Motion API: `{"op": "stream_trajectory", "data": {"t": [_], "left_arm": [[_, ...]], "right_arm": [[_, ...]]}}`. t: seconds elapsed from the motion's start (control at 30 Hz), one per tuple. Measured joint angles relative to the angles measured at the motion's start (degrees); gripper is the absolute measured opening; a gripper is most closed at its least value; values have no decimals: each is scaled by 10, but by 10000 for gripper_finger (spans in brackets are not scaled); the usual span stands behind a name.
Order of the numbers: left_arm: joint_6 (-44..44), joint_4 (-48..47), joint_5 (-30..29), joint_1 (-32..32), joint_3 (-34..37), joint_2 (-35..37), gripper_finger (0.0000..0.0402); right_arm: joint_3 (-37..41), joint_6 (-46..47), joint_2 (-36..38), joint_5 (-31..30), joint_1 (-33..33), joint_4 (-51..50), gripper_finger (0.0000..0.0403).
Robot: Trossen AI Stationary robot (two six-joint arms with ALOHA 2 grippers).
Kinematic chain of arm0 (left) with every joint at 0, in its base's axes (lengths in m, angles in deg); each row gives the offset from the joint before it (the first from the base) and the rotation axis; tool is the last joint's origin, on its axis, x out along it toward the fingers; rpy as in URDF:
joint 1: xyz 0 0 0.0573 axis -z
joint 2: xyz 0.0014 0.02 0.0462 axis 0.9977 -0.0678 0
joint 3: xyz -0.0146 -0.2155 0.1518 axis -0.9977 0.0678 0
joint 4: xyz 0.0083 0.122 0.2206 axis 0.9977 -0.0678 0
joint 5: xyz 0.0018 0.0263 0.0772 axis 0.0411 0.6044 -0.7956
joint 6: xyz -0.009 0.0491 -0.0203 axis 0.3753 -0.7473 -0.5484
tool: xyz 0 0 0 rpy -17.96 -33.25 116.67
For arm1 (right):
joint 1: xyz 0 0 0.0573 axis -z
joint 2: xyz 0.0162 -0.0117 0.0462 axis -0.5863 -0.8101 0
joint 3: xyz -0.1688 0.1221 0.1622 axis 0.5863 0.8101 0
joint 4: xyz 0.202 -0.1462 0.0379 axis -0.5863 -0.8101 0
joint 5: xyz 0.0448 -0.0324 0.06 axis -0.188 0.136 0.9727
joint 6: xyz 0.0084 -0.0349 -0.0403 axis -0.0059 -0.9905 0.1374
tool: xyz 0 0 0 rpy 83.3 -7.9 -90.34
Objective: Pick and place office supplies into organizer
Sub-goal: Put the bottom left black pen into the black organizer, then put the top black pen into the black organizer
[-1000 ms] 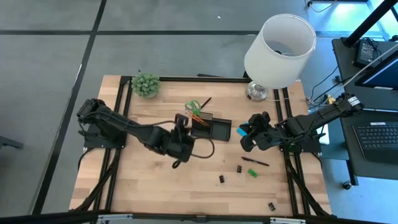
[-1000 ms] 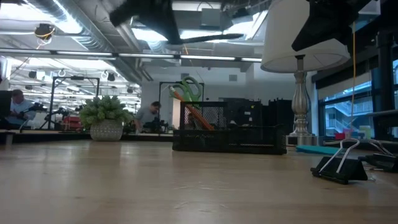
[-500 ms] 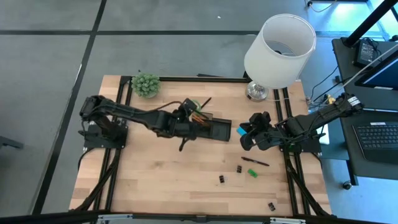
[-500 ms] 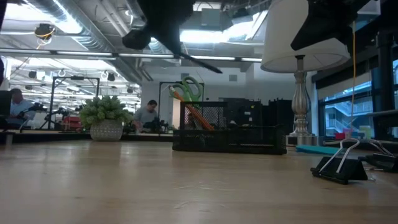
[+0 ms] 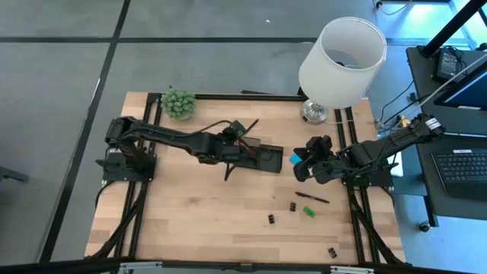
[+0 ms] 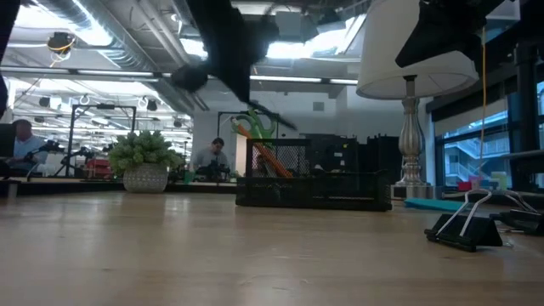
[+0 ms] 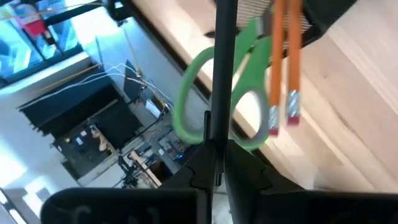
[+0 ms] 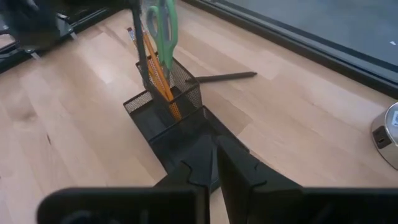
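The organizer (image 5: 262, 157) sits mid-table, just left of my right gripper (image 5: 301, 169), whose fingers are pressed together on nothing. Its tall cup holds the green scissors (image 8: 163, 28) and two orange pencils (image 7: 283, 56). Over that cup, my left gripper (image 5: 236, 133) clamps a black pen (image 7: 221, 74) at a slant.

Open-plan robotics lab or office floor. Exposed ducts (image 6: 127, 38) and strip lights (image 6: 255, 78) overhead, glass partitions, more rigs on stands (image 6: 85, 127) in the background, people seated at benches (image 6: 17, 144). Wooden table (image 5: 190, 221) on a black frame over grey floor, laptop (image 5: 464, 167) and cabling alongside, staged with a lamp (image 5: 341, 61) and potted plant (image 5: 178, 103).
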Motion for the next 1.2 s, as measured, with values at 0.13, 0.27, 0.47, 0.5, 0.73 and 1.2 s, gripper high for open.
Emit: {"op": "stream_trajectory", "data": {"t": [0.13, 0.27, 0.47, 0.5, 0.73, 1.2], "left_arm": [[0, 2, -32, -5, 0, -31, 21], [26, 7, -19, -15, 0, -40, 18], [44, 10, -11, -26, 0, -40, 1], [44, 10, -11, -28, 0, -40, 1], [46, 12, -2, -38, 0, -40, 1], [65, 15, 22, -38, 0, -40, 2]], "right_arm": [[0, 1, 0, 0, 0, 0, 29], [0, 2, 0, 0, 0, 0, 29], [0, 2, 0, 0, 0, 0, 29], [0, 2, 0, 0, 0, 0, 29], [0, 2, 0, 0, 0, 0, 29], [0, 2, 0, 1, 0, 0, 29]]}}
